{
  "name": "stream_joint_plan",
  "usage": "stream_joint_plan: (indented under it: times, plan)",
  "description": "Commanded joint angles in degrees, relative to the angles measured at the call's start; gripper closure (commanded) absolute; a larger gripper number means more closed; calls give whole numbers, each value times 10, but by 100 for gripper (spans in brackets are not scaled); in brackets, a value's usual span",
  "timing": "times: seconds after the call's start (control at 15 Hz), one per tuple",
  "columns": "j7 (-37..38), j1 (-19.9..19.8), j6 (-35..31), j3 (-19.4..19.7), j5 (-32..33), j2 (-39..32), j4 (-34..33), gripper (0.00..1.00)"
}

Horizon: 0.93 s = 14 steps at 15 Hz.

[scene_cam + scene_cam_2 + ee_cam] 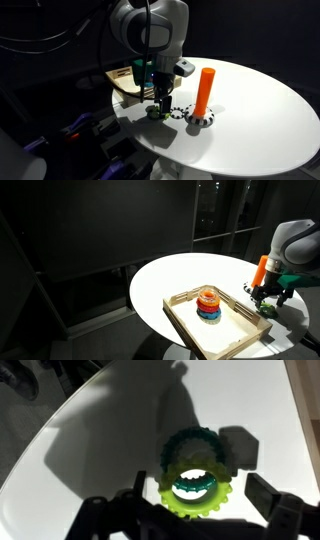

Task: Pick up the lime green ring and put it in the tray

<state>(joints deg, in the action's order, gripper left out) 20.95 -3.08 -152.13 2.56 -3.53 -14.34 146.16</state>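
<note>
We see bare white table (pixel 262 100) across the right of the frame. An upright orange peg (pixel 206 88) stands just right of the gripper (pixel 157 109). The tray (pixel 120 88) lies at centre left, behind it.

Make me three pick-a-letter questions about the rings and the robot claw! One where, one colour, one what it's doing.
1. Where is the lime green ring? A) in the tray B) on the white table C) on the peg
2. What colour is the upright peg? A) blue B) pink C) orange
3. How is the gripper? A) open B) shut on a ring C) shut on the peg
Answers: B, it lies on the table by the dark teal ring, outside the tray; C, orange in both exterior views; A, its fingers stand apart beside the ring.
</note>
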Motion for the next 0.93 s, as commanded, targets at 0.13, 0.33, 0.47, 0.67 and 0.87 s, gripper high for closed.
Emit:
stream_joint_plan:
  times: [0.13, 0.33, 0.47, 0.67, 0.87]
  plan:
    - [-10, 15, -24, 8, -11, -10, -3, 0]
    - [-9, 17, -30, 10, -10, -14, -4, 0]
    - [-9, 16, -32, 11, -11, -18, -5, 0]
    - [-6, 17, -31, 14, -10, -22, -6, 17]
    - [-5, 17, -29, 17, -11, -28, -8, 41]
